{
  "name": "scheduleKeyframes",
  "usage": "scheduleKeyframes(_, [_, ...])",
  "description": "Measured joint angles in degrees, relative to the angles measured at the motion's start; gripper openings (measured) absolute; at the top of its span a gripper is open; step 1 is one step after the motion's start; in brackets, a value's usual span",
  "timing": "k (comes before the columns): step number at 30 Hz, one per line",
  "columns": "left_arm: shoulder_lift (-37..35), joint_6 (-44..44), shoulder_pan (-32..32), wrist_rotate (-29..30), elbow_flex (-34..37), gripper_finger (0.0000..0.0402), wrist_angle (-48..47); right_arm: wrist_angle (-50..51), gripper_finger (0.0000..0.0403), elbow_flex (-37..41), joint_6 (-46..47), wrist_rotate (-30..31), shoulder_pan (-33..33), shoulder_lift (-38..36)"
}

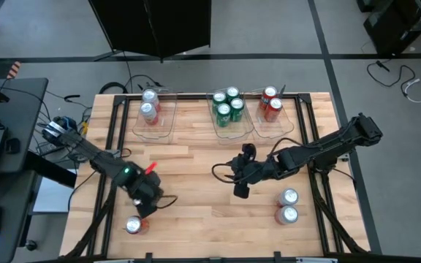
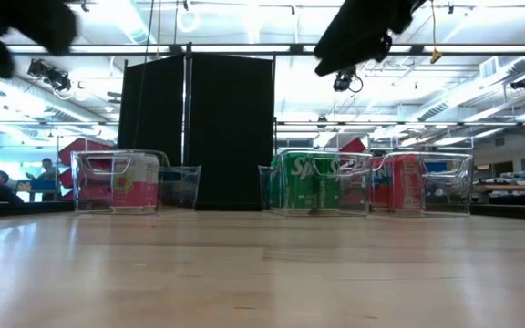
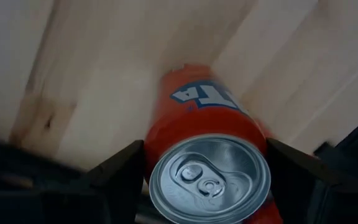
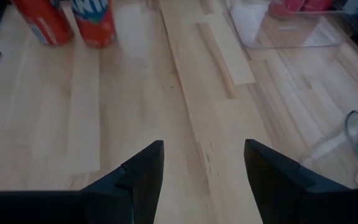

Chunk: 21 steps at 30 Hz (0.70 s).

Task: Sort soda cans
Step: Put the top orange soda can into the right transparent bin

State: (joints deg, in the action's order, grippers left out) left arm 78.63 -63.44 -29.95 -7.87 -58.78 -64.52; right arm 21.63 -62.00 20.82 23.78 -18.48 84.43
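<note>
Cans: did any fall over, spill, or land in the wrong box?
Nothing stands out. Every soda can in view stands upright, with no spill. The green cans share one bin, the red cans another. Three more red ones wait on the table, one at the left tool.

High view: overhead, straight down on the whole pale wooden slatted table (image 1: 203,168).
Low view: tabletop height, level, facing three clear plastic bins (image 2: 322,182).
Left wrist: very close above a red can (image 3: 207,158).
Right wrist: angled down over bare boards; shares bins with both.

Red soda cans (image 1: 272,103), green soda cans (image 1: 227,106), pale wooden table (image 1: 196,183)
</note>
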Motion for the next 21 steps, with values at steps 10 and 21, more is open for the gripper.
scheduleKeyframes(10, [0.19,17.45,16.38,2.22,0.16,0.0281,11.84,7.73,0.0209,0.0,1.54,2.49,-0.33,-6.84])
scheduleKeyframes(21, [7.68,38.08,28.82,1.96,-6.63,0.0281,18.82,10.25,0.0209,0.0,2.07,3.81,-0.31,-12.84])
